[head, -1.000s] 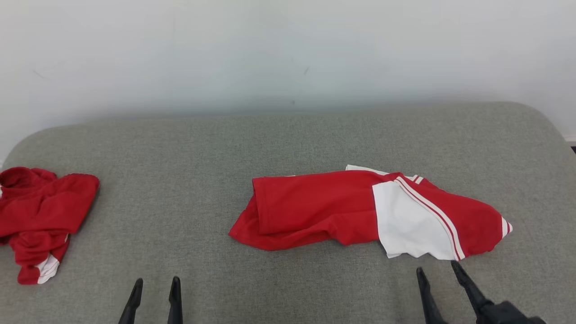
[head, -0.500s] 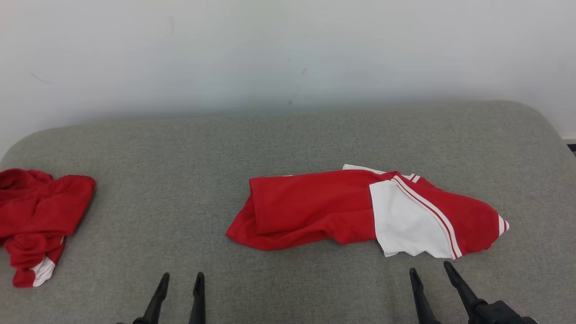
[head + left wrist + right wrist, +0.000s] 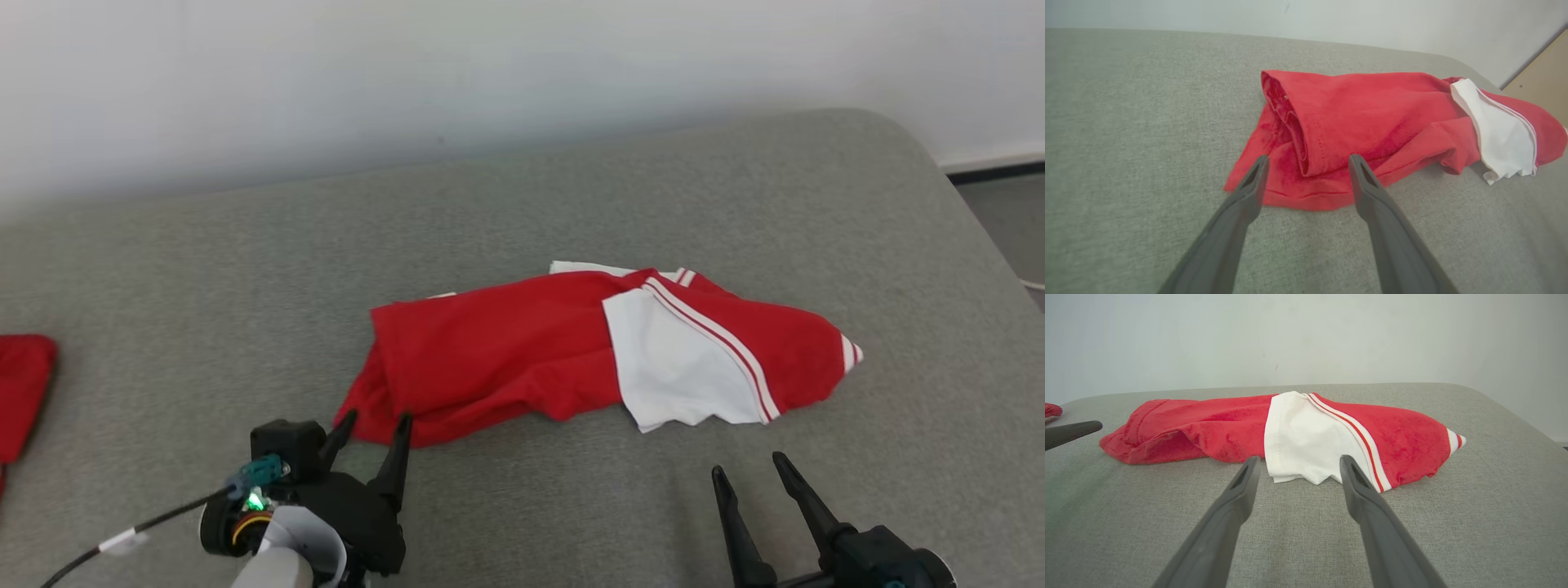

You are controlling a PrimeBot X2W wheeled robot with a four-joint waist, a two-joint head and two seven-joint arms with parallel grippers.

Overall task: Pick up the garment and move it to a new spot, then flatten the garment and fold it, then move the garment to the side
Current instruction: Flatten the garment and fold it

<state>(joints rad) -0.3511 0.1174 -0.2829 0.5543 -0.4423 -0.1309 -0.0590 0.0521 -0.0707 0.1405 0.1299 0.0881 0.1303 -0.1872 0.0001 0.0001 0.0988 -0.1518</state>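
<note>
Looking down at a big grey cushion (image 3: 522, 204) running left to right, backing onto a pale wall (image 3: 408, 65). Seeing the red and white shirt (image 3: 506, 351) lying crumpled and half doubled over around the middle, a bit right of centre. It's nowhere near flat, so guessing this is still the first pick-up. Also spotting a second red garment (image 3: 24, 384) poking in at the left edge, well apart.

Catching the left gripper (image 3: 377, 416) with fingers spread wide, gripping nothing, straddling the near left corner of the shirt. Probably lining up to pinch that hem; not managing to tell whether it's touching yet. Finding the right gripper (image 3: 749, 465) equally spread and empty, waiting just near of the white panel without touching it, presumably getting ready for the other end.

Comparing with a second ago: noticing the view swinging right and tipping down, pushing that second red garment mostly out of frame, so not counting that as anything moving. Really only seeing the left gripper coming up from the bottom edge to that corner. Not seeing the shirt budging, and still finding both sets of fingers wide apart.
</note>
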